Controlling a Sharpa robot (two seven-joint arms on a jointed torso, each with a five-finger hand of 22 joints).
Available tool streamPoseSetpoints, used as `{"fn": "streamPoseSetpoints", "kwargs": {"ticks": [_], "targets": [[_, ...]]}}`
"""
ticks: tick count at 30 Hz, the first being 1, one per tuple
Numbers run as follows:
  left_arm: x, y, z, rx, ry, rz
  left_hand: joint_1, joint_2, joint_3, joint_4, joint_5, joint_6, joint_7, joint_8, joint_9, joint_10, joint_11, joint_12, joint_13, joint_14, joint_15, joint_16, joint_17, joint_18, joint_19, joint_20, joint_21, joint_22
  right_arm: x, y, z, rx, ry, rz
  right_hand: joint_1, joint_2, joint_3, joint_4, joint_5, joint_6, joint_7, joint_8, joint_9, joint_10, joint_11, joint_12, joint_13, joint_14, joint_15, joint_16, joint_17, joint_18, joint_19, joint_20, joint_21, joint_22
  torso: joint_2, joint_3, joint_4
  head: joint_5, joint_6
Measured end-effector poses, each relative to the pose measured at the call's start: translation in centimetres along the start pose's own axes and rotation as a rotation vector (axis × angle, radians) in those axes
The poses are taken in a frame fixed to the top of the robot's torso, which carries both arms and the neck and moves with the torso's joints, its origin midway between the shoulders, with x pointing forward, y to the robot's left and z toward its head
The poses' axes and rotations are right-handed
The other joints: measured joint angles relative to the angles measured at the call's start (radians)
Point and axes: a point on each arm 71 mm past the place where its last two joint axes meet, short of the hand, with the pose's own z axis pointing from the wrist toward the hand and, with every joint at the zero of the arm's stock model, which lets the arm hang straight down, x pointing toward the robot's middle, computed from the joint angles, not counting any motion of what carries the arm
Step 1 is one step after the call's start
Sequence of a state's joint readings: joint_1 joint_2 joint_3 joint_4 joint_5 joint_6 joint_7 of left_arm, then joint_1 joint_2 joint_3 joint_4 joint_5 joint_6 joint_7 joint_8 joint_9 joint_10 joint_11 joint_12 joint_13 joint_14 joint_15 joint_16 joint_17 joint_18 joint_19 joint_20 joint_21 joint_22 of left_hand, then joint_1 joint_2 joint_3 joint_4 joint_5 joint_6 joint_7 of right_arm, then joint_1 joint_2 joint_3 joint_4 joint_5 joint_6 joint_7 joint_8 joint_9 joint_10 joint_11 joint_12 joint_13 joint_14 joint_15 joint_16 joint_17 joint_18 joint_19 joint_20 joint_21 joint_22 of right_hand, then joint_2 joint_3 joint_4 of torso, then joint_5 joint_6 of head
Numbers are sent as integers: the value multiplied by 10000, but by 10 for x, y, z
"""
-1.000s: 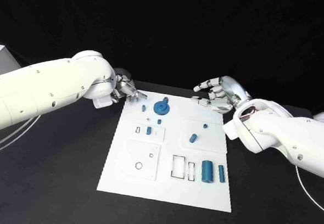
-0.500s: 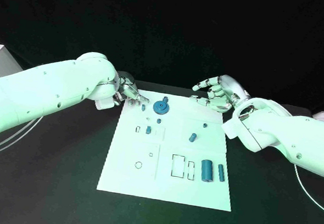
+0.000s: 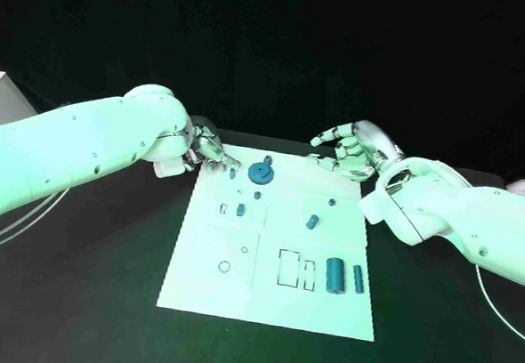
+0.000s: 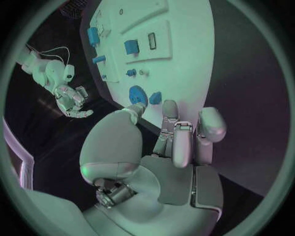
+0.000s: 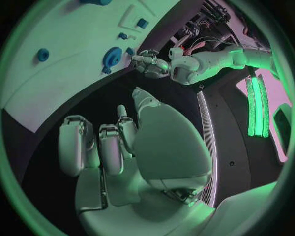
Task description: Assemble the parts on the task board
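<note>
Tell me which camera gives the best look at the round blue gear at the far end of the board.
The head view: the round blue gear sits unobstructed on the task board, seen from above. The left wrist view shows it just beyond the left robot hand, distorted. The right wrist view shows it small and oblique.

Greenish light falls over the scene, brightest on the flat white rectangular task board (image 3: 277,242) and on the glossy white arm shells, while the matte black table (image 3: 80,303) and the backdrop stay very dark. Both wrist views bend straight edges strongly inside a dark circular frame. In the right wrist view, pink and bright green glare streaks the rim.
</note>
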State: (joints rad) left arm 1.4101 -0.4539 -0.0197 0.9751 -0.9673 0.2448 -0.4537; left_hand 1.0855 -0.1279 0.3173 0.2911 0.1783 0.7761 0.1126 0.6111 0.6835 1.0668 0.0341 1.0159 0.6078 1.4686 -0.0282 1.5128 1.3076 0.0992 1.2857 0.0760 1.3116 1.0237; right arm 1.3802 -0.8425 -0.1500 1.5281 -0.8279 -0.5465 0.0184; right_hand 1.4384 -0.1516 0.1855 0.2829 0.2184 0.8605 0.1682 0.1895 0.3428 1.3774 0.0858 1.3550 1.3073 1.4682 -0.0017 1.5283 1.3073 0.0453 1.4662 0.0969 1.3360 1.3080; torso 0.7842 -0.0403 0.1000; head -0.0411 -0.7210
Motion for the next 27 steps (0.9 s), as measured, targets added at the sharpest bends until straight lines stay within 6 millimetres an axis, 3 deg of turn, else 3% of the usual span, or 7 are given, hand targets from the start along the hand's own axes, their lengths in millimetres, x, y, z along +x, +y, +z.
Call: {"fn": "streamPoseSetpoints", "kwargs": {"ticks": [27], "targets": [[5,-1,6,-46,163,50,248,90,2,-2,-1,178,-39,0,-39,1,0,56,32,0,-1,0,0,-1,1,-2,0,51,1,1,0,-19,18,8,-41,42,27,27,0,0,0,0,0,0,0,0,0,0,0,0,5,1,0,0,0,-4,-8,-5,0,-23,-52]]}}
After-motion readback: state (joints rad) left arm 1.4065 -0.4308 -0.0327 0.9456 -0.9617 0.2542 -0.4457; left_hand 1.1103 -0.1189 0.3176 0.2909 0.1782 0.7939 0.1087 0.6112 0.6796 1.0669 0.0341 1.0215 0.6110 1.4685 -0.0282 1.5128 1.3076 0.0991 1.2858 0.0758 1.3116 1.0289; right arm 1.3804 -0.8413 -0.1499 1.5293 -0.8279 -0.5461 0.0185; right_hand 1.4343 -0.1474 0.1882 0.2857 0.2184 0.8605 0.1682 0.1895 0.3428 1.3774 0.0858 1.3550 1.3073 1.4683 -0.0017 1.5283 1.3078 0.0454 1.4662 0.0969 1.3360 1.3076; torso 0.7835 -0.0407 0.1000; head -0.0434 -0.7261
